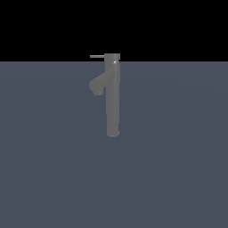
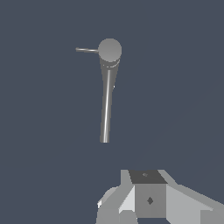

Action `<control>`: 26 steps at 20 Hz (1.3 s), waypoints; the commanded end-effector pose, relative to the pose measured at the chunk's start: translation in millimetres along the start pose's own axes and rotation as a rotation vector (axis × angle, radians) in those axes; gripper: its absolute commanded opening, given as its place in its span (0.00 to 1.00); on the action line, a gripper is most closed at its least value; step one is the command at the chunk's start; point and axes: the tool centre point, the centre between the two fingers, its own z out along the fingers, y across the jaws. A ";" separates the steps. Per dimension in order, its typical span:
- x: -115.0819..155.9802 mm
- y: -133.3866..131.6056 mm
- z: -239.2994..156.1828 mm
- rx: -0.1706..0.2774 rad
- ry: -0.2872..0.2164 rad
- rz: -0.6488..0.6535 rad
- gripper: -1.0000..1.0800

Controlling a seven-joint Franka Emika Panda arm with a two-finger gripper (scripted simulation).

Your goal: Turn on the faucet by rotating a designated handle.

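Observation:
The faucet is a tall, slim grey column standing upright on the dark floor, with a thick angled spout stub on the side toward the exterior view's left. The handle, a thin straight rod, sticks out level from the cap, also toward the exterior view's left. The wrist view looks down on the faucet, its round cap and the handle. Only pale boxy parts of my gripper show at that picture's edge, well apart from the faucet. Its fingers are not distinct. The exterior view shows no gripper.
A flat, dark blue-grey floor spreads around the faucet, under a black background.

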 end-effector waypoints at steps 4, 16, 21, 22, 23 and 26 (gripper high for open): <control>43.6 -10.1 17.5 0.001 -0.001 0.012 0.00; 137.0 -37.5 78.7 0.012 -0.004 0.038 0.00; 170.8 -50.1 111.6 0.020 -0.006 0.050 0.00; 176.4 -52.3 117.8 0.021 -0.006 0.052 0.00; 181.6 -54.4 123.7 0.023 -0.006 0.054 0.00; 194.7 -60.0 139.8 0.027 -0.007 0.060 0.00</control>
